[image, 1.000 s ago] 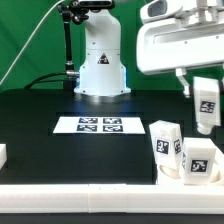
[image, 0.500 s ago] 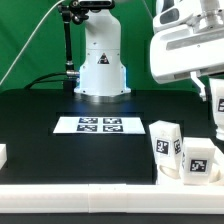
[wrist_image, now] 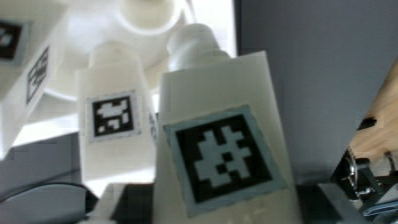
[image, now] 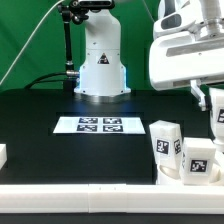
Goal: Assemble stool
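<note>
My gripper [image: 212, 100] is at the exterior view's far right, shut on a white stool leg [image: 217, 113] that hangs above the table, partly cut off by the frame edge. In the wrist view this leg [wrist_image: 222, 150] fills the middle with its square tag facing the camera, between my fingers [wrist_image: 366, 172]. Two more tagged legs [image: 165, 140] [image: 201, 158] stand upright on the low round seat [image: 180, 178] at the front right, below and to the left of the held leg. They also show in the wrist view [wrist_image: 111, 108].
The marker board [image: 98, 125] lies flat mid-table in front of the robot base [image: 100, 60]. A long white rail [image: 90, 194] runs along the front edge. A small white piece [image: 3, 155] sits at the exterior view's left edge.
My gripper has carried the held leg toward the exterior view's right, so that it is now partly out of frame. The two legs on the seat have not moved.
</note>
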### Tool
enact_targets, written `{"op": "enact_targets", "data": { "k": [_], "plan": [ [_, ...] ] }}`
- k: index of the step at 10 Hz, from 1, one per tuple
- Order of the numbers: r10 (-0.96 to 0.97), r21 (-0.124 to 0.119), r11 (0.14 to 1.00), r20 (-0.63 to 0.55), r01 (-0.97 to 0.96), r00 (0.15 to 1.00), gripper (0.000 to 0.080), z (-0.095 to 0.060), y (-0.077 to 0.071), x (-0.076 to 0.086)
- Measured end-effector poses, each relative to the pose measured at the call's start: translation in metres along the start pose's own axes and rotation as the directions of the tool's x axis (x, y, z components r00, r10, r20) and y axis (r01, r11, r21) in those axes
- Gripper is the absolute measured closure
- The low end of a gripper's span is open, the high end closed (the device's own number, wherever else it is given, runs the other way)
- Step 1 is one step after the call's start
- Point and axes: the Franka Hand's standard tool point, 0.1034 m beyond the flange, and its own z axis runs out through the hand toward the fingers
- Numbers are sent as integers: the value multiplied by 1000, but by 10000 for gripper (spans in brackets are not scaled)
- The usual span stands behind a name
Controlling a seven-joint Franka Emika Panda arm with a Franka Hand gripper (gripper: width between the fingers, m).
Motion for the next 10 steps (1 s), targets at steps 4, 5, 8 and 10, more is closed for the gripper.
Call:
{"op": "enact_targets", "data": {
  "k": [4,5,8,10],
  "plan": [
    [-48,-12,999,-4,48,999,473,4,11,4],
    [-49,-20,999,-4,48,999,473,9,17,6],
    [-56,-25,998,5,57,998,473,13,19,0],
    [-55,-25,998,11,55,998,473,15,16,-5]
  ]
}}
